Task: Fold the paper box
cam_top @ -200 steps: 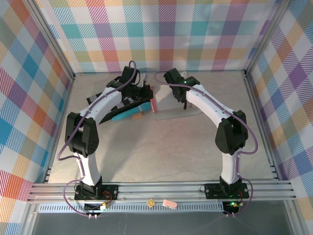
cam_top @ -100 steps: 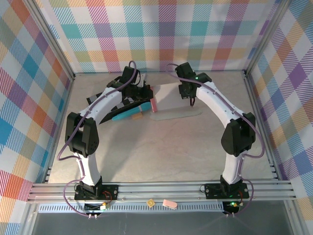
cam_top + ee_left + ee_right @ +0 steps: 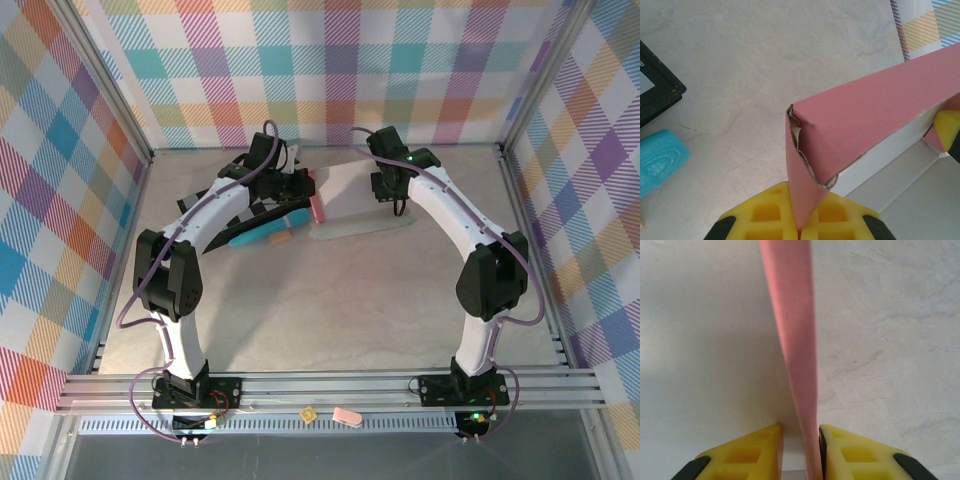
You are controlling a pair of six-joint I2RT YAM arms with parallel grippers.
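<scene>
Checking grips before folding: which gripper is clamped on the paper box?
The left gripper, pinching a flap of the paper box; the right gripper stands open around another flap.

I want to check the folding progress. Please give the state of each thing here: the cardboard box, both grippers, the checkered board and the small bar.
Pink thin cardboard box: partly folded, flaps raised, not closed.
Left gripper: shut on a pink flap of the box.
Right gripper: open, with a pink flap standing between the jaws.
Black-and-grey checkered board: lying flat.
Small teal bar: lying beside the board.
</scene>
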